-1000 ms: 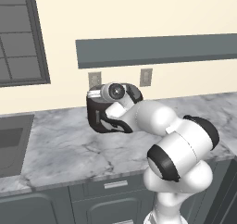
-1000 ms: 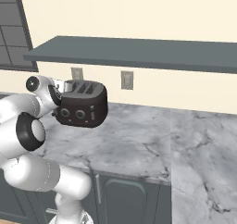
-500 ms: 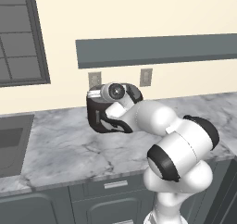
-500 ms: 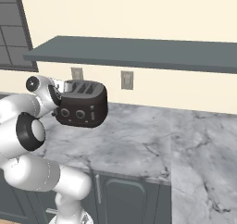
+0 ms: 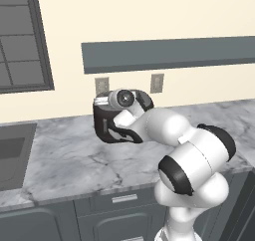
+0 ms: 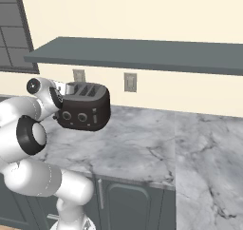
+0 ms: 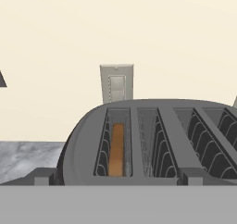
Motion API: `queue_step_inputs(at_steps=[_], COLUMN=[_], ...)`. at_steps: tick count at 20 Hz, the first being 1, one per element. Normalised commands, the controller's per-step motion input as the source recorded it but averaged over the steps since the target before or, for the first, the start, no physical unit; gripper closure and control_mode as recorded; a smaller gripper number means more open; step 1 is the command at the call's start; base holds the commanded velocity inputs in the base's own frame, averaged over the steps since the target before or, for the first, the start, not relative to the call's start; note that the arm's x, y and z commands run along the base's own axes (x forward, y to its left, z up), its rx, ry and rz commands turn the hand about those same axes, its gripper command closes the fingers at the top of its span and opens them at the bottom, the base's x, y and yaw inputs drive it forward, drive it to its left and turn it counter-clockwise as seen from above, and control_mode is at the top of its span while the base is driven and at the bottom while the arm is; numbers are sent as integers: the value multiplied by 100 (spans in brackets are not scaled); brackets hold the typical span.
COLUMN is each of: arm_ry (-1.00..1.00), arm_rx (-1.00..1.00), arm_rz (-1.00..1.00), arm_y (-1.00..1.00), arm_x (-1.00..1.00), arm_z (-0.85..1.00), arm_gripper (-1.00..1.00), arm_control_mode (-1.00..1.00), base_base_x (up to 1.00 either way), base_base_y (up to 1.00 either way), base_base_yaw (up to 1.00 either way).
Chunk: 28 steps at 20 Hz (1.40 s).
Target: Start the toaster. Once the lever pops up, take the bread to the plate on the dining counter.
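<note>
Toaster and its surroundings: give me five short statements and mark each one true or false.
1. The bread sits in the leftmost slot of the toaster as the hand view shows it. True.
2. All four slots hold bread. False: the other three are empty.
3. The toaster stands on the marble worktop. True.
4. The toaster lies tipped on its side. False: it stands upright, slots up.
5. A wall outlet is behind the toaster. True.
</note>
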Motion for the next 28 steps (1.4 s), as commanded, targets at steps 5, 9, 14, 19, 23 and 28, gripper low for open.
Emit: queue_step_inputs(at_steps=[5,9,14,19,23,28], arm_ry=[0,0,0,0,0,0], arm_rx=[0,0,0,0,0,0], arm_rz=[0,0,0,0,0,0], arm_y=[0,0,0,0,0,0], arm_x=[0,0,0,0,0,0], arm_z=[0,0,0,0,0,0], arm_gripper=[-100,-100,-100,-100,-100,-100], arm_control_mode=[-100,-100,-100,-100,-100,-100], base_base_x=[0,0,0,0,0,0], base_base_y=[0,0,0,0,0,0], base_base_yaw=[0,0,0,0,0,0])
